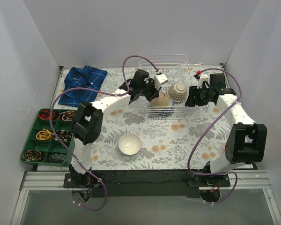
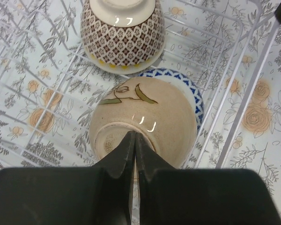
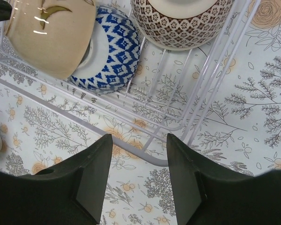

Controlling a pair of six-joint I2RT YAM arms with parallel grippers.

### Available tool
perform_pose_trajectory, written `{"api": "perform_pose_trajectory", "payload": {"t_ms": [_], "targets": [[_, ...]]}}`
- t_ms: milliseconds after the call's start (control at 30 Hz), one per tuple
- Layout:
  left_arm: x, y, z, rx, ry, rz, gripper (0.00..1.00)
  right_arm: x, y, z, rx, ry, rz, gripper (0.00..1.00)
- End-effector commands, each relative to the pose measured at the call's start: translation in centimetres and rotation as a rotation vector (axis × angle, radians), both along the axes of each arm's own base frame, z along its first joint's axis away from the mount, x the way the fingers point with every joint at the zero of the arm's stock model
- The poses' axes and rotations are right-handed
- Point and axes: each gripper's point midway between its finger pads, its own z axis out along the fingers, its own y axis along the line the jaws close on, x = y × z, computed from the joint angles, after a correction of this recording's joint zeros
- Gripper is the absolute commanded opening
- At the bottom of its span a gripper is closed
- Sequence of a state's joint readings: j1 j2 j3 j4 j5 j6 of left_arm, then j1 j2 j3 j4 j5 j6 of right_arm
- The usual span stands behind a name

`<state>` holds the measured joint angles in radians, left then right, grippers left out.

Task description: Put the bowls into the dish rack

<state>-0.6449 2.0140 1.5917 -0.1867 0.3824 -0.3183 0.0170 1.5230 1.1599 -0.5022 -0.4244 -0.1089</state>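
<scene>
The white wire dish rack (image 1: 178,63) stands at the back middle of the table. In it, a beige bowl (image 1: 162,100) lies upside down, leaning on a blue-patterned bowl (image 1: 166,111). A brown-patterned bowl (image 1: 178,92) sits behind them. My left gripper (image 1: 152,92) is over the beige bowl (image 2: 150,112), its fingers pinched on the foot ring (image 2: 134,136). My right gripper (image 1: 192,99) is open and empty just outside the rack's right corner (image 3: 139,145). The rack wire (image 3: 145,154) runs between its fingers. A white bowl (image 1: 129,144) sits upright on the table in front.
A green compartment tray (image 1: 32,161) with small items stands at the left edge. A folded blue checked shirt (image 1: 84,84) lies at the back left. The table has a floral cloth (image 1: 187,136). White walls close in on three sides.
</scene>
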Motion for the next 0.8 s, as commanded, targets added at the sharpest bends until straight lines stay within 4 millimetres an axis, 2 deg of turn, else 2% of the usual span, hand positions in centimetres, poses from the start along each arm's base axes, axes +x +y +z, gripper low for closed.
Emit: {"api": "perform_pose_trajectory", "payload": {"t_ms": [0, 133, 400, 467, 600, 633, 667, 733, 767], "targets": [[-2.8, -3.3, 0.4, -0.034, 0.046, -0.110, 0.00, 0.0, -1.7, -0.3, -0.027, -0.015, -0.037, 0.58], [-3.3, -4.3, 0.3, -0.039, 0.052, -0.127, 0.00, -0.6, -2.1, -0.7, -0.025, -0.003, -0.051, 0.58], [-2.7, -5.1, 0.8, -0.054, 0.051, -0.108, 0.00, -1.0, -2.8, -0.7, -0.024, -0.007, -0.068, 0.58], [-2.6, -5.2, 2.0, -0.071, 0.035, -0.102, 0.00, -0.9, -3.1, -0.2, -0.042, -0.025, -0.063, 0.58], [-2.2, -4.5, 8.3, -0.139, -0.056, -0.051, 0.00, -1.1, -5.1, 1.5, -0.161, -0.090, -0.052, 0.59], [-2.5, -3.9, 11.0, -0.165, -0.096, -0.040, 0.08, -1.4, -5.6, 1.6, -0.198, -0.096, -0.052, 0.59], [-2.6, -3.4, 12.1, -0.173, -0.116, -0.022, 0.16, -1.9, -6.2, 2.0, -0.233, -0.111, -0.043, 0.59], [-3.2, -1.6, 14.3, -0.176, -0.158, 0.019, 0.35, -3.6, -7.3, 1.3, -0.301, -0.076, -0.011, 0.60], [-3.4, -0.9, 14.8, -0.167, -0.177, 0.029, 0.50, -4.3, -7.7, 1.3, -0.321, -0.067, 0.002, 0.61]]}}
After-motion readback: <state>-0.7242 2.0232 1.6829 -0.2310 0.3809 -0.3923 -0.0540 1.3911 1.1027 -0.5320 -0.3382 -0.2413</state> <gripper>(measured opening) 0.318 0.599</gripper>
